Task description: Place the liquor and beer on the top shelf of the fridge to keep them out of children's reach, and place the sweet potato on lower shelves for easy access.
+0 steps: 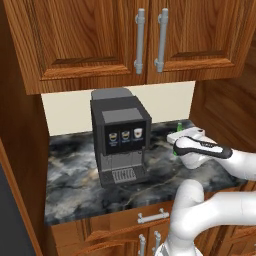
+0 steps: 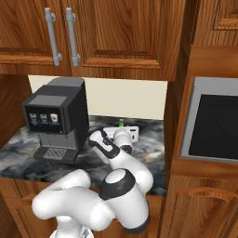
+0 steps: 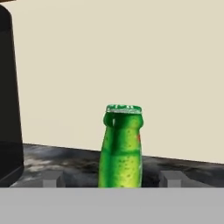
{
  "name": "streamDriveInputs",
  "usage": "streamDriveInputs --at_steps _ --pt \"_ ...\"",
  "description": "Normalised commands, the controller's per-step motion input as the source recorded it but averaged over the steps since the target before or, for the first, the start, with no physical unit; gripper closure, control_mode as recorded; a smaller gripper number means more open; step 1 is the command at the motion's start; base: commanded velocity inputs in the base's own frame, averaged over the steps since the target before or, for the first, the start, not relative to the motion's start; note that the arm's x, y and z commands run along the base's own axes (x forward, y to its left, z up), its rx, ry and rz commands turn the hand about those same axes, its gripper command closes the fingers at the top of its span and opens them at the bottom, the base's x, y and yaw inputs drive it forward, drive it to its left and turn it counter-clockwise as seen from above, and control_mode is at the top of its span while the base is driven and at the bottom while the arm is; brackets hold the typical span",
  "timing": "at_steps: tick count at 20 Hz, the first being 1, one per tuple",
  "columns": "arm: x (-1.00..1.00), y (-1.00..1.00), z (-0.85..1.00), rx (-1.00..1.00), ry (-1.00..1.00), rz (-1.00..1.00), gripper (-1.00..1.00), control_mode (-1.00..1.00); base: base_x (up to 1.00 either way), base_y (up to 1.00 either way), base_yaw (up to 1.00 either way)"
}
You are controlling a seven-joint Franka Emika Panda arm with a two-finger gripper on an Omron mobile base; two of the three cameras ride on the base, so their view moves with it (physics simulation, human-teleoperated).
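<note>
The beer stands upright on the dark marbled worktop, toward its back edge and near the right end, close to the cream wall behind. In the hand view its green neck and crimped cap rise between the two small grey fingertips, which stand well apart on either side of it with a gap left on each flank, so the hand is spread and not touching the glass. In the left base view only a sliver of green cap peeks above the white wrist. In the right base view the cap shows just behind the hand, which reaches toward the back wall. A black coffee machine sits on the worktop to the left of the bottle, nearer the middle. Wooden wall cupboards with grey bar handles hang above.
</note>
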Motion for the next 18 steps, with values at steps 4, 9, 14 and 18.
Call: streamDriveInputs --at_steps 4,9,14,18 --pt "0.0 -0.11 0.0 0.0 0.0 0.0 1.0 -1.0 0.0 0.0 0.0" --pt "-0.08 -0.08 0.0 0.0 0.0 0.0 1.0 -1.0 0.0 0.0 0.0" --pt "-0.55 -0.02 0.4 0.0 0.0 0.07 1.0 -1.0 0.0 0.0 0.0" --pt "-0.51 0.0 0.73 0.0 0.0 0.04 1.0 -1.0 0.0 0.0 0.0"
